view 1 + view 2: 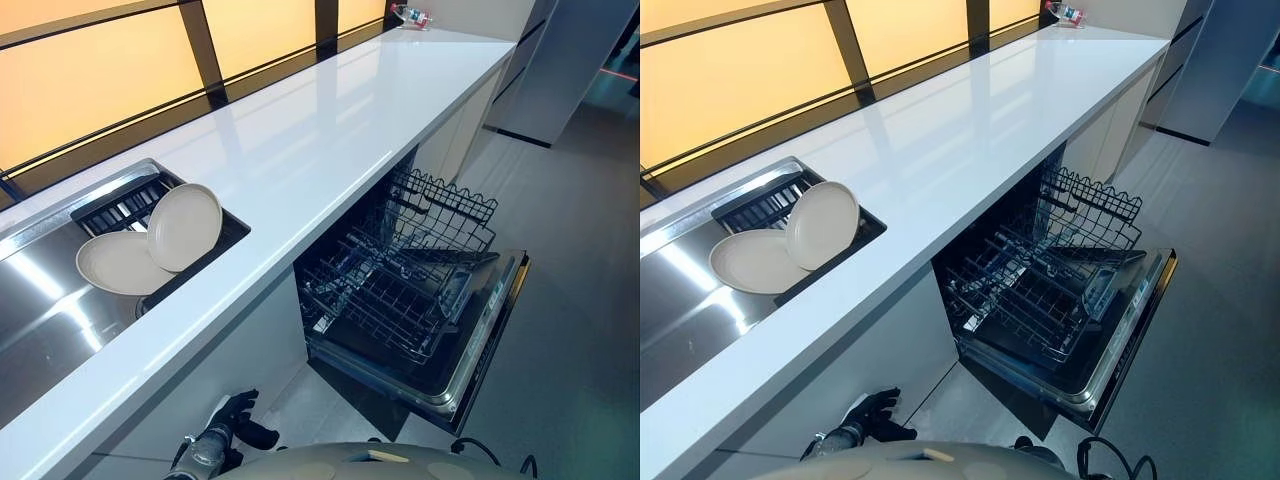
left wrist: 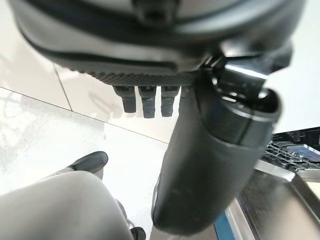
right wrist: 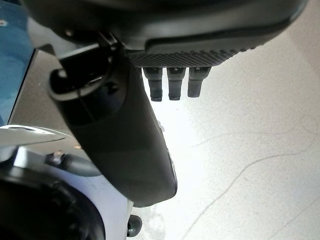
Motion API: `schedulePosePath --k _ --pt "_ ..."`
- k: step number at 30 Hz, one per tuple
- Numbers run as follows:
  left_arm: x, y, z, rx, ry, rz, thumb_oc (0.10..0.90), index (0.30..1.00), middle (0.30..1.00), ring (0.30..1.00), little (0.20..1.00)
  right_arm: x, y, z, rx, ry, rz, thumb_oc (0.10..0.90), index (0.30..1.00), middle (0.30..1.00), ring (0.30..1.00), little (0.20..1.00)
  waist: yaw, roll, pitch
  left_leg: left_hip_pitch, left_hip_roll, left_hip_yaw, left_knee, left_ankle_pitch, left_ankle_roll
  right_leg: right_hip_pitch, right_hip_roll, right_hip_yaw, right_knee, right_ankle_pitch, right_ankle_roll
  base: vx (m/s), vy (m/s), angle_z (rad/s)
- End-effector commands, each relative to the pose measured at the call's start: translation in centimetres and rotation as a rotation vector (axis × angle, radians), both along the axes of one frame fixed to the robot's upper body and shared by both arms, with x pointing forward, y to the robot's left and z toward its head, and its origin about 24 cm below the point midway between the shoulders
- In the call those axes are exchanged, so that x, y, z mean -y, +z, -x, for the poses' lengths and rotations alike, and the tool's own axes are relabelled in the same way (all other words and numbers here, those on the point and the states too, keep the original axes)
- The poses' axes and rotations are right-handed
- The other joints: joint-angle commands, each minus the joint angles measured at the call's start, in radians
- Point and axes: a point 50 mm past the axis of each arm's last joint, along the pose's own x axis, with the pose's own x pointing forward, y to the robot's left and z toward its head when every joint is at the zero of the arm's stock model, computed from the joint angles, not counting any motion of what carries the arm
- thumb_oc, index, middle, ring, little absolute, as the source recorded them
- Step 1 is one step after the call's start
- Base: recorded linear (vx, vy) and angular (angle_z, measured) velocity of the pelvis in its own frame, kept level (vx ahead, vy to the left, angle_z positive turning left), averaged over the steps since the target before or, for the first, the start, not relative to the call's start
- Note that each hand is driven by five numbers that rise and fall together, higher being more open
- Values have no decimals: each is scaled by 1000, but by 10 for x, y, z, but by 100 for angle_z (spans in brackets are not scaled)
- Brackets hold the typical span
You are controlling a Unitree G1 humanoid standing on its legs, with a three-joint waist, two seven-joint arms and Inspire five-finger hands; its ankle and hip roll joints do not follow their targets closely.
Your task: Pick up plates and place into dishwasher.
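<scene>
Two cream plates sit in the sink (image 1: pixel 40 310) at the left. One plate (image 1: pixel 118 263) lies flat, and the other plate (image 1: pixel 185 226) leans tilted over its edge against a dark drying rack (image 1: pixel 125 205). Below the counter the dishwasher stands with its door (image 1: pixel 485 335) folded down. Its lower wire rack (image 1: pixel 395 290) is pulled out and holds no dishes. My left hand (image 1: pixel 238 412) hangs low beside the cabinet front, well under the plates, with fingers relaxed and nothing in it. In the right wrist view my right hand (image 3: pixel 125 145) hangs over the floor, open and holding nothing.
A long white countertop (image 1: pixel 330 130) runs from the sink to the far end, where a small object (image 1: pixel 412 17) stands. A window wall lines its far side. The dishwasher door juts into the grey floor aisle, and tall grey cabinets (image 1: pixel 570 60) stand beyond.
</scene>
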Motion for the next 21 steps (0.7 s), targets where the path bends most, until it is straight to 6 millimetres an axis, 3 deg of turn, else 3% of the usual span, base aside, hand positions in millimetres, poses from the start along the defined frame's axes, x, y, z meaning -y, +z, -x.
schedulePosePath --k 1,10,12,15,16,20,21 --pt "17 6 -26 82 -48 40 800 900 900 900 900 -7 2 -36 102 25 -8 800 900 900 900 900 23 -30 52 26 -93 15 7 -69 63 31 26 24 43 -32 25 0 0 0" --pt "23 0 -19 -84 -6 212 800 900 900 900 900 -9 1 -33 86 42 -29 800 900 900 900 900 11 -30 55 40 -90 20 7 -75 60 45 28 29 36 -33 26 0 0 0" --pt "28 3 -25 -120 -84 313 800 900 900 900 900 -7 2 -37 79 52 -37 800 900 900 900 900 8 -31 53 38 -88 23 7 -74 57 42 30 32 36 -31 28 0 0 0" --pt "35 20 -54 -16 -249 407 800 900 900 900 900 6 7 -46 79 66 -36 800 900 900 900 900 5 -25 52 36 -86 28 7 -73 55 40 29 29 35 -30 32 0 0 0" --pt "35 21 -56 -13 -248 409 800 900 900 900 900 6 7 -46 79 66 -36 800 900 900 900 900 6 -25 52 36 -85 28 7 -74 54 40 29 29 35 -29 32 0 0 0" --pt "37 58 -104 166 -394 336 800 900 900 900 900 22 14 -56 84 68 -35 800 900 900 900 900 8 -19 52 34 -83 28 7 -72 52 37 25 22 36 -27 37 0 0 0" --pt "38 79 -123 258 -460 314 800 900 900 900 900 26 15 -59 82 64 -36 800 900 900 900 900 10 -17 51 32 -83 25 7 -70 52 36 24 20 37 -25 39 0 0 0"
